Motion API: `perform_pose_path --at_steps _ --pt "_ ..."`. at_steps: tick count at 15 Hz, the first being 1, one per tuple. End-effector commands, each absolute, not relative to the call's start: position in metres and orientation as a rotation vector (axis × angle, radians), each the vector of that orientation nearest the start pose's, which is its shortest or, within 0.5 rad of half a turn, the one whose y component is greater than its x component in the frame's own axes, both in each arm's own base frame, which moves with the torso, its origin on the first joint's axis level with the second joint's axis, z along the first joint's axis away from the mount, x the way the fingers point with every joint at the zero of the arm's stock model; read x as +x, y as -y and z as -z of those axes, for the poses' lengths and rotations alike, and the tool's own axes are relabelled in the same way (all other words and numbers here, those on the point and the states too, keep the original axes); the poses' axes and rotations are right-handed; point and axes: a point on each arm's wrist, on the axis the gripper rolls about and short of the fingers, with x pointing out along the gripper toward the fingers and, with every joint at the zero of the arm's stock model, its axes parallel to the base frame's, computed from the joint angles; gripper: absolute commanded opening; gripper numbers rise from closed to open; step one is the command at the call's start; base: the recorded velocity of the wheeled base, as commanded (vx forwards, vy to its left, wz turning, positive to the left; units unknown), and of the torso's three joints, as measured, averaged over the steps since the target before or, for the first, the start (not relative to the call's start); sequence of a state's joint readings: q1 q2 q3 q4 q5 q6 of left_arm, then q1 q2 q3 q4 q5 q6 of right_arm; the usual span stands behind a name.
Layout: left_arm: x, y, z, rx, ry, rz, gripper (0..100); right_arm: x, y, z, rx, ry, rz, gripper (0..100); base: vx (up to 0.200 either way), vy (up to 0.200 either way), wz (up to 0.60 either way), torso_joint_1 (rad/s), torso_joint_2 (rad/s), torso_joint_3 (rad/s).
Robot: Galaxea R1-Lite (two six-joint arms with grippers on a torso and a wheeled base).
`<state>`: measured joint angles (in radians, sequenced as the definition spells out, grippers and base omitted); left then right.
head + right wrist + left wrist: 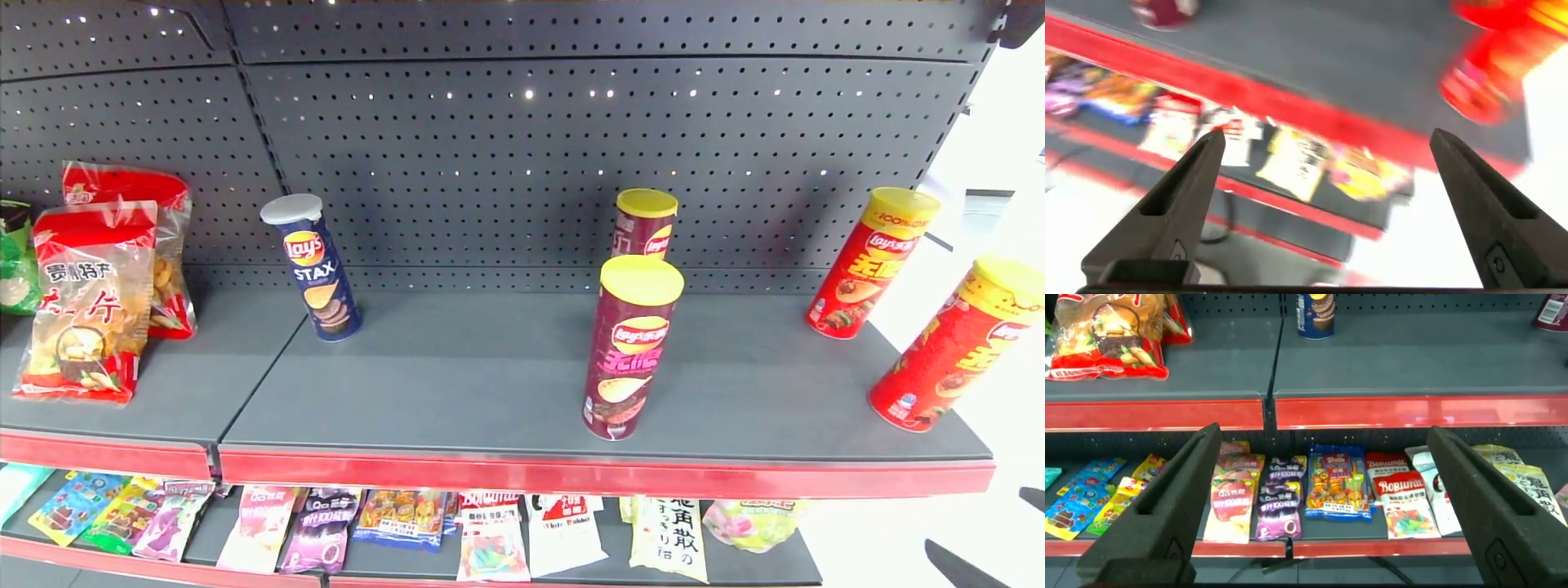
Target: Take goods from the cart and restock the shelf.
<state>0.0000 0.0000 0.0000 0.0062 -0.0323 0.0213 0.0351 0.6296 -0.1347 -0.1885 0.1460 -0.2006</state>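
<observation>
On the dark grey metal shelf [457, 384] stand red snack bags [86, 302], a blue chip tube [314, 269] with a grey lid, two purple tubes [630, 347] and two red tubes [869, 261], all yellow-lidded. The left fingers [1167, 506] are spread wide, and the right fingers [1176, 212] too

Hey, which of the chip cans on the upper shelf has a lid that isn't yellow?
The dark blue can, standing on the left nearest the red snack bags. Its lid is pale grey; the maroon cans and red cans have yellow lids.
</observation>
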Motion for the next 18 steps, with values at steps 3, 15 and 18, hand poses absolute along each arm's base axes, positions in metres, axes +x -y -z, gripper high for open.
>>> perform_pose_path --at_steps 3,15,18 --pt "-0.023 0.001 -0.075 0.021 -0.006 0.032 100 -0.028 -0.001 -0.089 -0.132 -0.130 -0.018 100 0.000 0.000 0.00 0.000 0.00 0.000" --pt "-0.023 0.001 -0.075 0.024 -0.006 0.032 100 -0.023 0.000 -0.076 -0.003 0.002 0.005 100 0.000 0.000 0.00 0.000 0.00 0.000" --pt "-0.023 0.001 -0.075 0.026 -0.006 0.034 100 -0.023 0.000 -0.076 -0.002 0.002 0.005 100 0.000 0.000 -0.20 0.001 0.00 -0.001"
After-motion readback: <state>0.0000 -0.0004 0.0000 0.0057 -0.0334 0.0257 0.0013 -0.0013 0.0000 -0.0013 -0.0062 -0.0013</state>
